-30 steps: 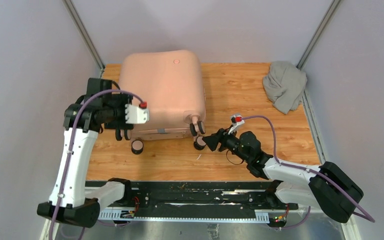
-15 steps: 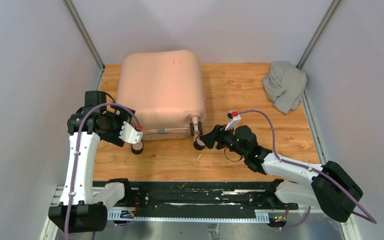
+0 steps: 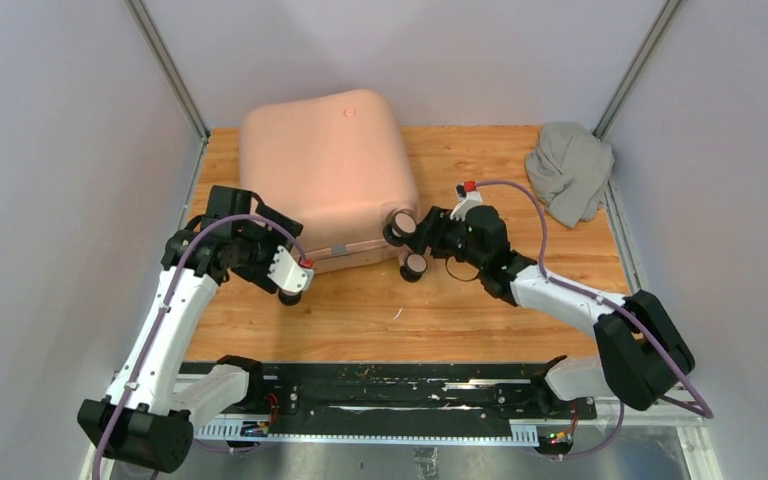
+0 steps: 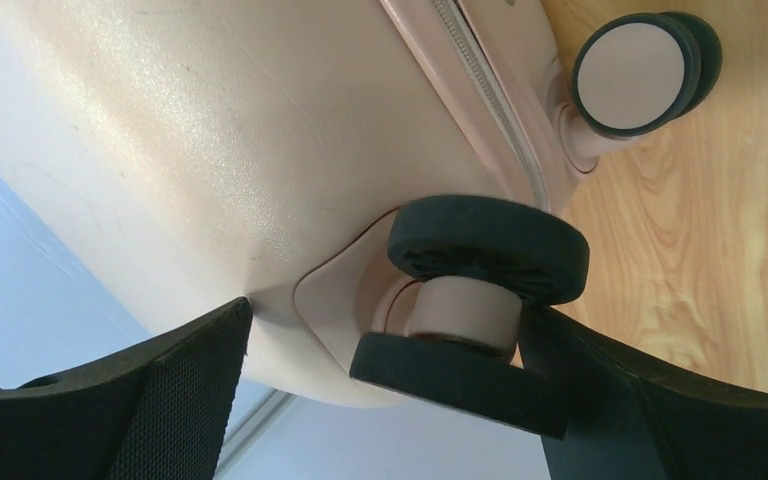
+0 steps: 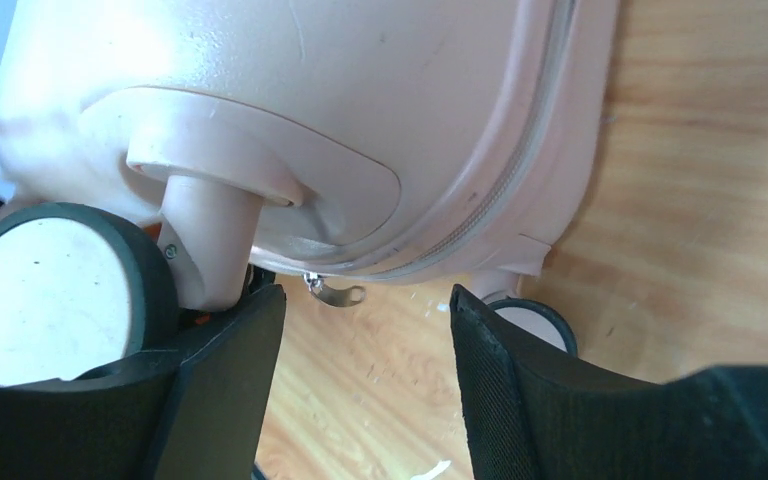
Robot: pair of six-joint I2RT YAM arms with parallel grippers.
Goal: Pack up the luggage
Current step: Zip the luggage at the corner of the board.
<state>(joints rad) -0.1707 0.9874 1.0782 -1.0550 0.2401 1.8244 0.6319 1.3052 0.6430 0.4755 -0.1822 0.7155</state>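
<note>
With the closed luggage (image 3: 325,160) lying at 11 o'clock on the table (image 3: 480,320), the left gripper (image 4: 380,340) spread wide around a caster (image 4: 485,250) and the right gripper (image 5: 365,320) part-open, empty, beside another, the luggage may slide, not roll, if pushed, since its casters aren't under it.

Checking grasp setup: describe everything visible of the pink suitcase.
The suitcase is a pale pink, glossy hard shell with rounded corners, zipped shut, lying on the wooden table, at the back, left of centre. A small round emblem marks its top; a zipper rims its side. Black-tyred casters face the arms: the open left gripper straddles one, the open right gripper sits against another.
</note>
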